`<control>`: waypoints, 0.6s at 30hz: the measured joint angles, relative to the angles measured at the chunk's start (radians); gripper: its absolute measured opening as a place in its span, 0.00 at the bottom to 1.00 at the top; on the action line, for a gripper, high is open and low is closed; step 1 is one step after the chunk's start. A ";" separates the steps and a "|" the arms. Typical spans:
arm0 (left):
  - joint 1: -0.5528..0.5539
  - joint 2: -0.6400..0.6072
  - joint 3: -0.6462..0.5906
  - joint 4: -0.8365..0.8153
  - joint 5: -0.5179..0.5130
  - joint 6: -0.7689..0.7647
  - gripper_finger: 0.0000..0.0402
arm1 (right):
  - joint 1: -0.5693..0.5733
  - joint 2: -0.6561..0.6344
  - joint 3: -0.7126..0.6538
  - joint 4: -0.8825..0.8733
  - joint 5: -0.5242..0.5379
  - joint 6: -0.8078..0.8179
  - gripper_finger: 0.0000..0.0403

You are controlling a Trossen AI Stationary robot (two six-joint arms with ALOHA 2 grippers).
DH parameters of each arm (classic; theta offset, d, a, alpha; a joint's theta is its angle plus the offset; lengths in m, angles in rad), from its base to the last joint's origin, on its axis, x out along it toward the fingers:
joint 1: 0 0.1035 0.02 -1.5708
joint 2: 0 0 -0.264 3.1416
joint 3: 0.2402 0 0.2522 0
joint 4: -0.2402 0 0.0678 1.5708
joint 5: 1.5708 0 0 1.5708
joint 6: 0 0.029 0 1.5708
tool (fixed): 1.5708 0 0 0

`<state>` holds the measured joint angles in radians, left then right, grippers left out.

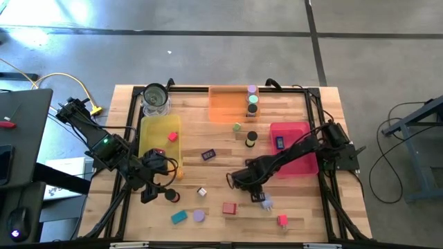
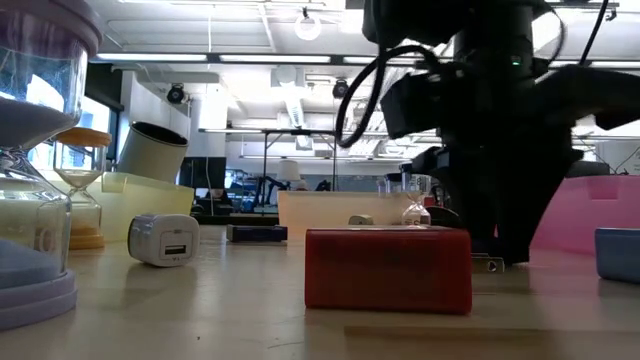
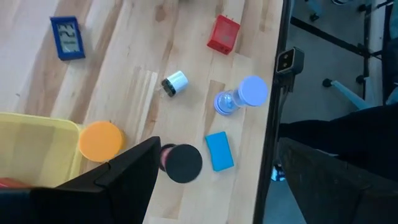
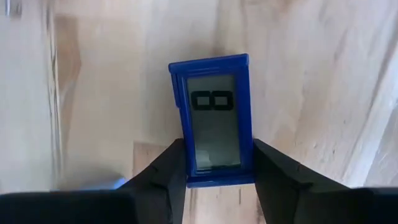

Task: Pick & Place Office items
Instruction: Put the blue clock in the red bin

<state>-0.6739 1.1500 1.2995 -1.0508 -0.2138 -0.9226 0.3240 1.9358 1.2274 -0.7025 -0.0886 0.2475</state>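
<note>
My right hand (image 4: 214, 163) sits low over the worktop (image 1: 214, 176) centre, fingers closed on the sides of a small blue display block (image 4: 214, 127), its screen facing the wrist camera; from above the block is hidden under the arm; a second blue display block (image 1: 208, 155) lies apart toward the yellow tray (image 1: 158, 131); my left hand (image 1: 154, 181) hovers beside that tray's near corner, and it is open; near it lie a black cylinder (image 3: 183, 163), teal block (image 3: 219, 150), orange cylinder (image 3: 101, 140) and red block (image 3: 223, 34).
</note>
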 joint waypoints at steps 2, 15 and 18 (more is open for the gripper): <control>0.000 0.000 0.000 0.000 -0.009 0.021 0.79 | -0.007 0.000 0.003 -0.008 -0.001 0.062 0.34; 0.074 0.000 0.000 0.000 -0.020 0.053 0.79 | 0.010 -0.047 0.194 -0.409 0.076 0.168 0.34; 0.069 0.000 0.000 0.000 -0.016 0.054 0.79 | 0.011 -0.096 0.246 -0.484 0.151 0.233 0.34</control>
<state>-0.6052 1.1500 1.2995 -1.0508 -0.2302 -0.8688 0.3352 1.8402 1.4732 -1.1865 0.0623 0.4801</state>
